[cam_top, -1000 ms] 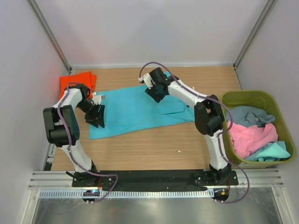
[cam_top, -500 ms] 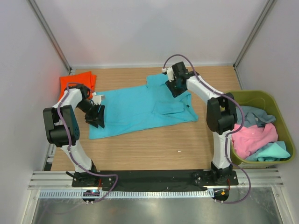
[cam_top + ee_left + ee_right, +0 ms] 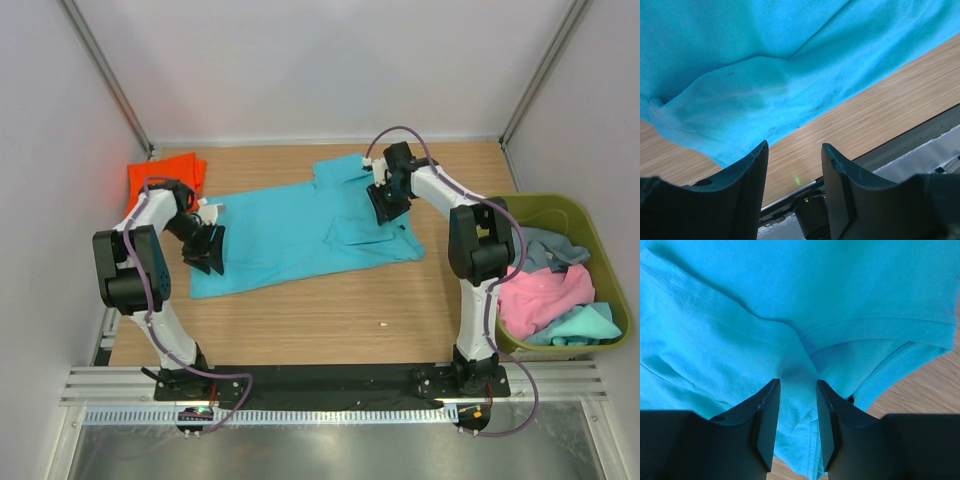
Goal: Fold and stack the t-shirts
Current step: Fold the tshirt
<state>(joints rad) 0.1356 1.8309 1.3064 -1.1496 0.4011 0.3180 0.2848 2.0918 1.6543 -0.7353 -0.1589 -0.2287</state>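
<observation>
A turquoise-blue t-shirt (image 3: pixel 290 235) lies spread flat across the wooden table, with a folded flap at its right side. My left gripper (image 3: pixel 207 250) hovers at its left hem, open; in the left wrist view its jaws (image 3: pixel 794 147) frame bare wood, with the shirt's edge (image 3: pixel 765 65) just ahead. My right gripper (image 3: pixel 383 203) is over the shirt's upper right part, open. In the right wrist view its jaws (image 3: pixel 797 384) stand apart just above the cloth (image 3: pixel 790 305) near a stitched hem. A bright orange t-shirt (image 3: pixel 165 172) lies folded at the far left.
An olive-green bin (image 3: pixel 530 203) stands at the table's right edge, holding a pink shirt (image 3: pixel 540 290), a grey-blue one (image 3: pixel 535 247) and a teal one (image 3: pixel 590 325). White walls close in the back and sides. A black rail (image 3: pixel 320 380) runs along the near edge.
My right arm swung from the shirt's middle to its right side. The turquoise shirt opened out wider, its upper right part now lying flat. The left arm has stayed put.
</observation>
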